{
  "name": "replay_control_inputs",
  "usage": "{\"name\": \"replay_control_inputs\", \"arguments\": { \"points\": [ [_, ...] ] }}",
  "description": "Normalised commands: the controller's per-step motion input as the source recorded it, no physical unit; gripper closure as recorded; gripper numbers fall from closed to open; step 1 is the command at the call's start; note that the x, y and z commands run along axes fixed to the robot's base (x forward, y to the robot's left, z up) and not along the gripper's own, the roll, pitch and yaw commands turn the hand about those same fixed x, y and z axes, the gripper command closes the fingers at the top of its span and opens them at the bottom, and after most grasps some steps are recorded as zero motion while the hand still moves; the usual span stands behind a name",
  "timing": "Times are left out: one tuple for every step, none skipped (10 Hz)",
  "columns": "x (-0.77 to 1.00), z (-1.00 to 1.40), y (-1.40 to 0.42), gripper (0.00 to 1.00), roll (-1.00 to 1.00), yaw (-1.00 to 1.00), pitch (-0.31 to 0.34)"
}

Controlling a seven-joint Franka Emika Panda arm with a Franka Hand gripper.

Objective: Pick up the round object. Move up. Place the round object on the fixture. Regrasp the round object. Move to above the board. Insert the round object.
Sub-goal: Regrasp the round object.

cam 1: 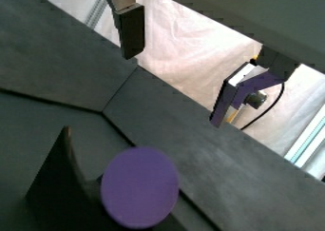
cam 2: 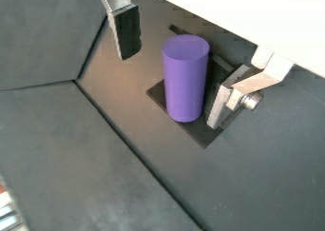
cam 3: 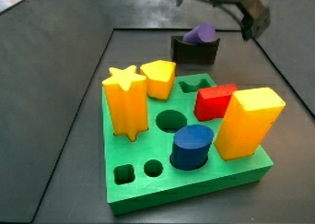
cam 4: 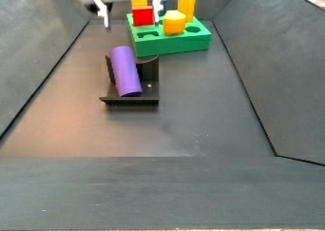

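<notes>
The round object is a purple cylinder [cam 2: 185, 78]. It lies tilted on the dark fixture [cam 4: 127, 94], with its round end [cam 1: 140, 185] facing a wrist view. It also shows in both side views [cam 3: 200, 31] [cam 4: 124, 71]. My gripper [cam 4: 128, 11] is open and empty, raised above and behind the cylinder, and touches nothing. Its fingers [cam 2: 127, 30] stand wide apart, and in a wrist view the cylinder shows in line between them. In a side view the gripper [cam 3: 249, 16] hangs to the right of the fixture [cam 3: 194, 51].
The green board [cam 3: 185, 168] [cam 4: 178, 43] stands beyond the fixture. It holds a yellow star [cam 3: 122, 99], yellow blocks, a red block [cam 3: 215, 101] and a blue cylinder [cam 3: 189, 147]. A round hole [cam 3: 170, 120] in it is open. Dark sloping walls enclose the floor.
</notes>
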Motion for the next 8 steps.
{"name": "replay_control_inputs", "arguments": {
  "points": [
    [0.09,-1.00,0.04,0.00,0.08,0.07,-0.085],
    [0.09,-1.00,0.04,0.00,0.07,0.04,-0.091],
    [0.10,-1.00,0.04,0.00,0.07,0.03,-0.085],
    [0.11,-1.00,0.03,0.00,0.06,0.00,-0.071],
    [0.11,-0.92,0.02,0.00,0.06,-0.01,-0.056],
    [0.10,-0.76,0.01,0.00,0.07,-0.02,-0.041],
    [0.09,-0.62,0.01,0.00,0.07,-0.01,-0.026],
    [0.08,-0.48,0.00,0.00,0.06,-0.01,-0.014]
  ]
}}
